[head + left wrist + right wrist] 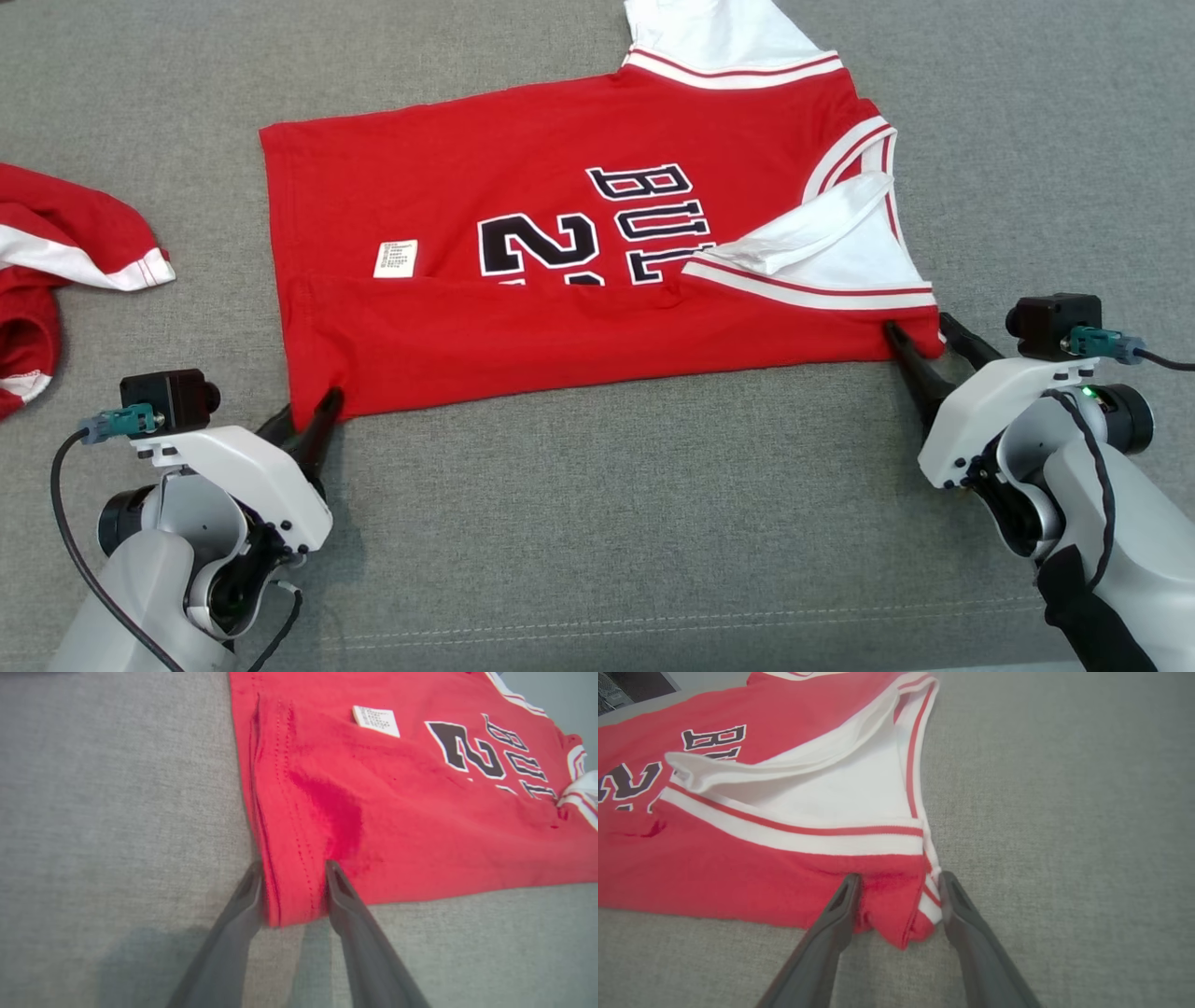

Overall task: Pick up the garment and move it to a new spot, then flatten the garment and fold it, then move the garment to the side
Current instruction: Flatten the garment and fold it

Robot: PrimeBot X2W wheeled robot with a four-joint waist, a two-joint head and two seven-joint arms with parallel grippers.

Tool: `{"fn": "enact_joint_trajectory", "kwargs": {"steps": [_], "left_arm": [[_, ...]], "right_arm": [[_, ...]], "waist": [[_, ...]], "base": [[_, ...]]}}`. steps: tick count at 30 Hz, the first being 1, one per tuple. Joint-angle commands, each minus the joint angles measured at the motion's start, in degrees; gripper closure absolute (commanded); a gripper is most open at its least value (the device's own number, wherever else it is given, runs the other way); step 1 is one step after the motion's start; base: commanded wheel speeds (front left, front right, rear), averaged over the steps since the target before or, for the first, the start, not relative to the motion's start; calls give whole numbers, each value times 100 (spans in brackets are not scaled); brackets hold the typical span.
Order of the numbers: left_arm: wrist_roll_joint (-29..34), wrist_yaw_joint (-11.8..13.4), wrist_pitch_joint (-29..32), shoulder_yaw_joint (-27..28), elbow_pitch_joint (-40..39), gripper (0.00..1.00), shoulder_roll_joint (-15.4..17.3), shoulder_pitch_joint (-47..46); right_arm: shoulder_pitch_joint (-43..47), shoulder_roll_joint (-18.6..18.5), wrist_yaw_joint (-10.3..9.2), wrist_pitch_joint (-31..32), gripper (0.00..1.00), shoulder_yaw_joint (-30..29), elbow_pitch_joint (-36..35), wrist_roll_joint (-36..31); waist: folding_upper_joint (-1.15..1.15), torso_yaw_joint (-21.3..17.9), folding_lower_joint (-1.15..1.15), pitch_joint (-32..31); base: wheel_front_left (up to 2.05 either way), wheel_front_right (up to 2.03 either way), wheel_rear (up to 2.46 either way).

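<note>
as the grey fabric surface (597, 523) spreads under everything, we start there; on it lies the garment (560, 280), a red jersey with white sleeves and red-striped trim, spread across the middle of the head view with its hem toward the left and its collar toward the right; its near long edge is folded up over the lower part of the black number and letters, and the far sleeve runs off the top edge.

our two pale arms come up from the lower corners, the left arm (140, 597) leaning in toward the hem corner and the right arm (1120, 541) reaching toward the shoulder corner, both low over the surface with fingers pointing up and inward; a second red and white garment (56, 233) sits crumpled at the left edge, well apart from the jersey.

the left gripper (306, 415) has its dark fingers spread, one on each side of the near hem corner, which fills the gap between them in the left wrist view (292, 864); the right gripper (920, 325) likewise stands parted astride the bunched red corner beside the white trim (899, 877); both fingertips touch cloth, the cloth rests on the surface, and we cannot tell whether either pair presses it yet.

a small white label (395, 259) lies near the hem.
</note>
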Motion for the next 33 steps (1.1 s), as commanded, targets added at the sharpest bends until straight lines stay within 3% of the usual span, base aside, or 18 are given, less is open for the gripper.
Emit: {"fn": "enact_joint_trajectory", "kwargs": {"steps": [1,8,12,23,28,33], "left_arm": [[-74,-62,170,61,-19,100,90,-11],[-247,-135,515,18,-338,100,210,166],[-308,-41,664,68,-773,100,335,394],[-488,214,1052,327,-1887,100,800,1116],[-580,354,1179,429,-2233,100,898,1393],[-664,541,1281,501,-2574,100,926,1758]], "right_arm": [[26,-25,24,45,100,135,-6,68],[115,-171,24,143,100,208,-108,439],[336,-300,24,247,100,186,-383,684],[1487,-635,24,590,100,-324,-1745,952],[2277,-551,24,876,100,-848,-2537,756],[3096,-124,24,1252,100,-1371,-3333,391]], "waist": [[0,8,0,3],[0,69,0,-20],[0,108,0,-63],[0,173,0,-183],[0,114,0,-255],[0,-37,0,-275]], "base": [[0,0,0],[0,0,0],[0,0,0],[0,0,0],[0,0,0],[0,0,0]]}}
